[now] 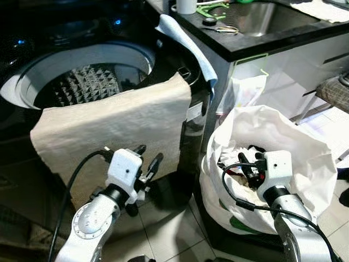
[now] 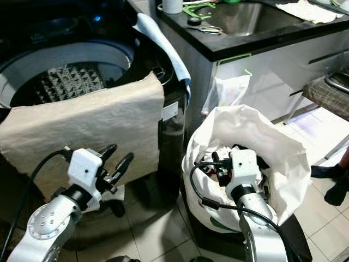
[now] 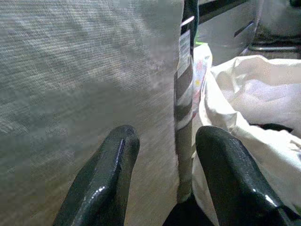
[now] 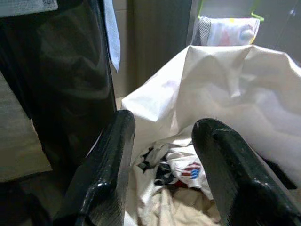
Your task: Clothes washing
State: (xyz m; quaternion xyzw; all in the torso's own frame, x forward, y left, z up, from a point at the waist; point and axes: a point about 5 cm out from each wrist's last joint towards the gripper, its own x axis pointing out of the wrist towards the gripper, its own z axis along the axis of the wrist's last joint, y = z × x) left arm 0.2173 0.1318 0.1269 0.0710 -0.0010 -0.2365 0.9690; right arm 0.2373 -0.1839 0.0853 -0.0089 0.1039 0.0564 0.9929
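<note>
Left gripper: arm raised, fingers spread, just before the towel.
Right gripper: arm bent over the bag, fingers spread above the clothes.
Washer: lid up.
Towel: draped over washer's front rim.
Bag: white, beside washer, holds clothes.

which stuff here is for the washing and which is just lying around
For the job:
washing machine, lid open
beige cloth draped over its front rim
white laundry bag holding clothes
left tool, open
right tool, open

Lying about:
blue cloth
sink
scissors
</note>
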